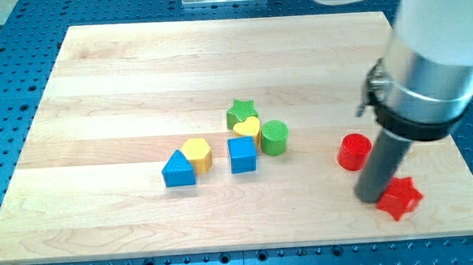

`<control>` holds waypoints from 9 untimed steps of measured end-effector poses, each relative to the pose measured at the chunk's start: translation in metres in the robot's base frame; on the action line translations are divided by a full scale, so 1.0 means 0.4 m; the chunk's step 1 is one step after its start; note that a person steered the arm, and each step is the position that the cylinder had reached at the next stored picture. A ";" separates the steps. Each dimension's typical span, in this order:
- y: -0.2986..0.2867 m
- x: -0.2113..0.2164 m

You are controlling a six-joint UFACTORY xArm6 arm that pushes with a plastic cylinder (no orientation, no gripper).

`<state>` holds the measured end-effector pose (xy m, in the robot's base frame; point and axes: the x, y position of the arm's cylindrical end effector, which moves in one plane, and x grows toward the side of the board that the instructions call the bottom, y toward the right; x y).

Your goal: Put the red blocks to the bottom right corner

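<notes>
A red cylinder point(353, 151) stands at the view's right. A red star block point(400, 197) lies below and to the right of it, near the bottom right corner of the wooden board point(136, 73). My dark rod comes down between them, and my tip point(371, 197) rests just left of the red star and just below the red cylinder. The tip seems to touch the star's left side.
A cluster sits at the board's middle: a green star point(240, 112), a yellow heart point(248, 129), a green cylinder point(274, 137), a blue square block point(242, 155), a yellow hexagon point(197, 153) and a blue triangle point(178, 170). The arm's grey body point(435, 49) covers the upper right.
</notes>
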<state>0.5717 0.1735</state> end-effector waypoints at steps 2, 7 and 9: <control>-0.216 -0.026; -0.098 -0.184; -0.159 -0.148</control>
<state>0.5127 0.1099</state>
